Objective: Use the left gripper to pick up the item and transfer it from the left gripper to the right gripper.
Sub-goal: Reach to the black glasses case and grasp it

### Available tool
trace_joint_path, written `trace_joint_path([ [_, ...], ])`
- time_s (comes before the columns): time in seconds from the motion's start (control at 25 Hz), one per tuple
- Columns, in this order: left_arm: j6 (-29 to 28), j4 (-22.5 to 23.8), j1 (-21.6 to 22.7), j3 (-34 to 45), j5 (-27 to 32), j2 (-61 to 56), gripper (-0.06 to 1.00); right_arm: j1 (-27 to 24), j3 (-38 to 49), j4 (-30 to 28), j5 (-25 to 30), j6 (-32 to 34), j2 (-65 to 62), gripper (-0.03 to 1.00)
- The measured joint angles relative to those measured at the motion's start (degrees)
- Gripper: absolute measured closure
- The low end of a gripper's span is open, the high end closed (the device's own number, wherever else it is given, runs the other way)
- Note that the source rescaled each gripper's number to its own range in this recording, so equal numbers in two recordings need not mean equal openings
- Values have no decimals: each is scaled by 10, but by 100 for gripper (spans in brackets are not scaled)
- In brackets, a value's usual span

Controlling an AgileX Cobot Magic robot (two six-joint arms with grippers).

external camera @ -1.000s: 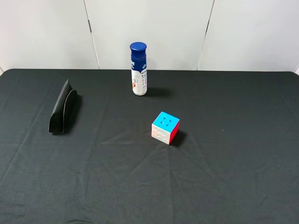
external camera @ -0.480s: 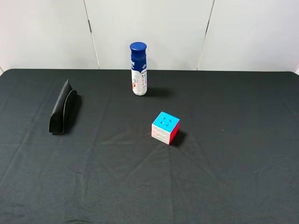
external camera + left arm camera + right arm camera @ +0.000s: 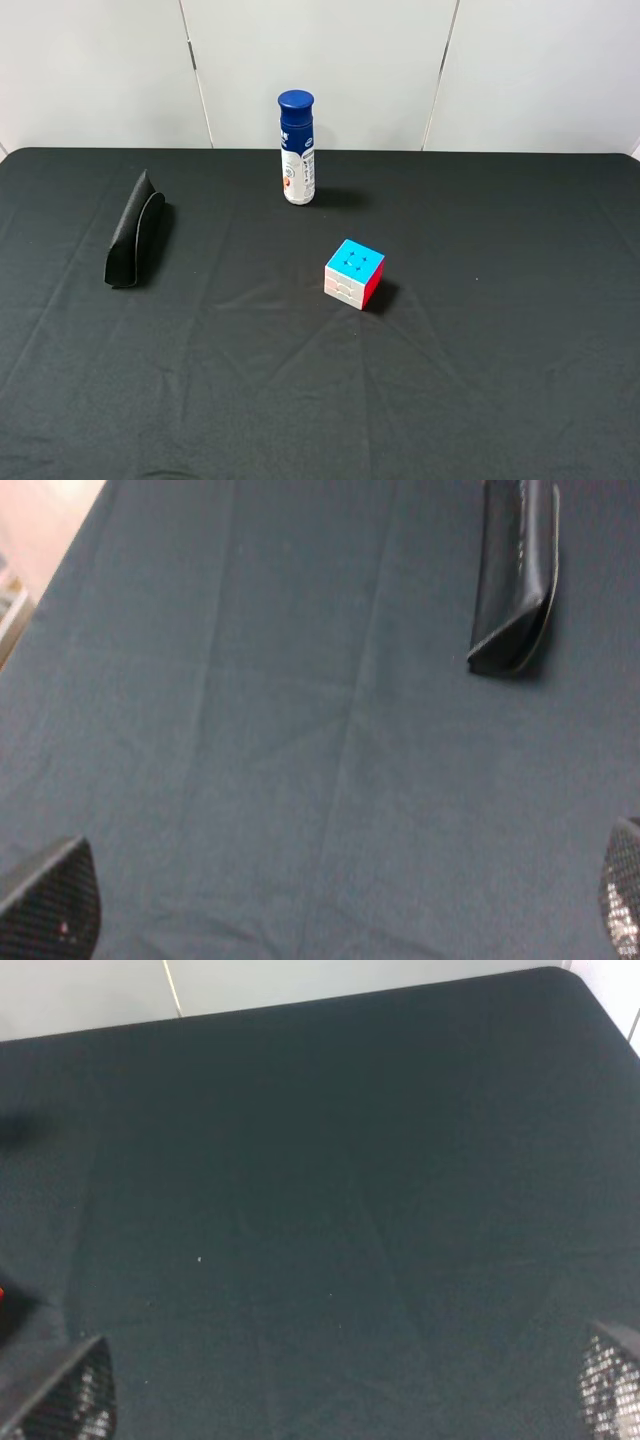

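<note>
well, left gripper and right gripper hover splayed wide, the item untouched.

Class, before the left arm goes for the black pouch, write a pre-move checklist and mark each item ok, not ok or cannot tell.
1. Long, flat black leather-like pouch lies free on the black tablecloth: ok.
2. Left end effector open and empty: ok.
3. Left end effector at the pouch: not ok, pouch lies well ahead of it.
4. Right end effector open and empty for the handover: ok.
5. Colourful puzzle cube and blue-capped white bottle stand clear of the pouch: ok.
6. Pouch stiffness for gripping: cannot tell.
</note>
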Motion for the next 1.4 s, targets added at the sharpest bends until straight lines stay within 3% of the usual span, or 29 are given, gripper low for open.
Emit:
trace_joint_path([
  [0.4,30,2,0,-122,2,250,-6,0,0,0,0,0,0,-3],
  [0.8,36,1,-3,-140,-35,485,-6,0,0,0,-1,0,0,-3],
  [1.4,12,7,-124,-174,-199,778,-6,0,0,0,-1,0,0,-3],
])
